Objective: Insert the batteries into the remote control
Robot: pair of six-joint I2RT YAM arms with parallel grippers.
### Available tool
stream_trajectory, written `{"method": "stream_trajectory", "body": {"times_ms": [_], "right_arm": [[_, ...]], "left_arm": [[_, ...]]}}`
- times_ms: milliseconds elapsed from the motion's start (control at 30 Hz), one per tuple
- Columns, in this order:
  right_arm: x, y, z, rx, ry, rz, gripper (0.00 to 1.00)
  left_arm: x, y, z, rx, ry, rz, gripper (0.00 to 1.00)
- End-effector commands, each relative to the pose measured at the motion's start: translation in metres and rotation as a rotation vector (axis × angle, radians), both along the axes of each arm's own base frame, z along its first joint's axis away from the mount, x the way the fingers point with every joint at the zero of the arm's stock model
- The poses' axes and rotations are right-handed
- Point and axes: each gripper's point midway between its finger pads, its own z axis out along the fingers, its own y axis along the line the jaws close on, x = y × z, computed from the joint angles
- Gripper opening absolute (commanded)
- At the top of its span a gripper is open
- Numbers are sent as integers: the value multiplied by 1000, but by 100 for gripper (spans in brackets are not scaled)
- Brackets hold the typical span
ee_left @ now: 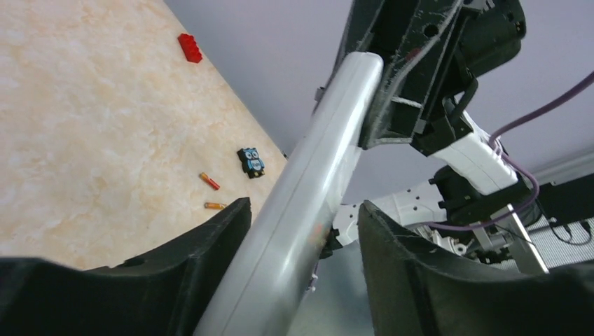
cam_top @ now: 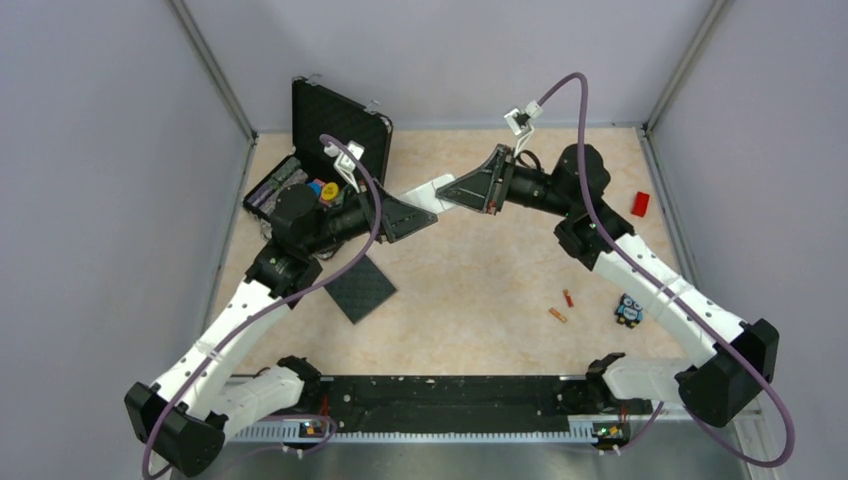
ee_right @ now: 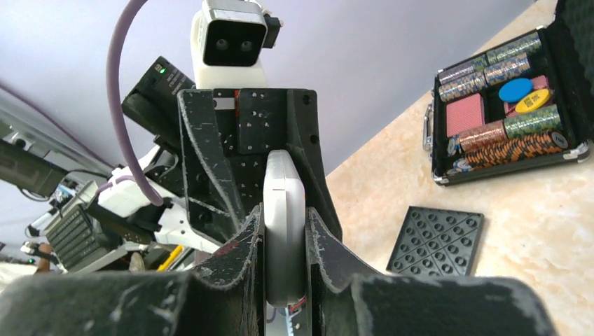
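The white-grey remote control (cam_top: pixel 430 193) hangs in the air at mid-table between both grippers. My right gripper (ee_right: pixel 284 213) is shut on it, both pads pressed flat against the sides of the remote control (ee_right: pixel 284 178). My left gripper (ee_left: pixel 302 208) stands open around the other end of the remote control (ee_left: pixel 336 133): the remote lies against one finger, and a clear gap shows before the other. Two orange-red batteries (cam_top: pixel 568 297) (cam_top: pixel 557 315) lie on the table at the right, apart from both grippers; the left wrist view shows them as well (ee_left: pixel 209 181) (ee_left: pixel 214 206).
An open black case of poker chips (cam_top: pixel 310 160) (ee_right: pixel 504 119) stands at the back left. A black studded pad (cam_top: pixel 360 288) (ee_right: pixel 438 241) lies in front of it. A red block (cam_top: pixel 640 204) (ee_left: pixel 190 47) and a blue owl figure (cam_top: pixel 628 311) (ee_left: pixel 251 162) lie at the right.
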Motion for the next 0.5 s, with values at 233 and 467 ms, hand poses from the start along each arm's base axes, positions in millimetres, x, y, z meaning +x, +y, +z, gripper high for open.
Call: {"method": "stream_trajectory", "body": {"times_ms": [233,467], "right_arm": [[10,-4,-19,-13,102,-62,0],[28,-18,-60,-58,190,-127,1]], "left_arm": [[10,10,25,-99,-93,93,24],[23,16,4,-38,-39,169,0]]}}
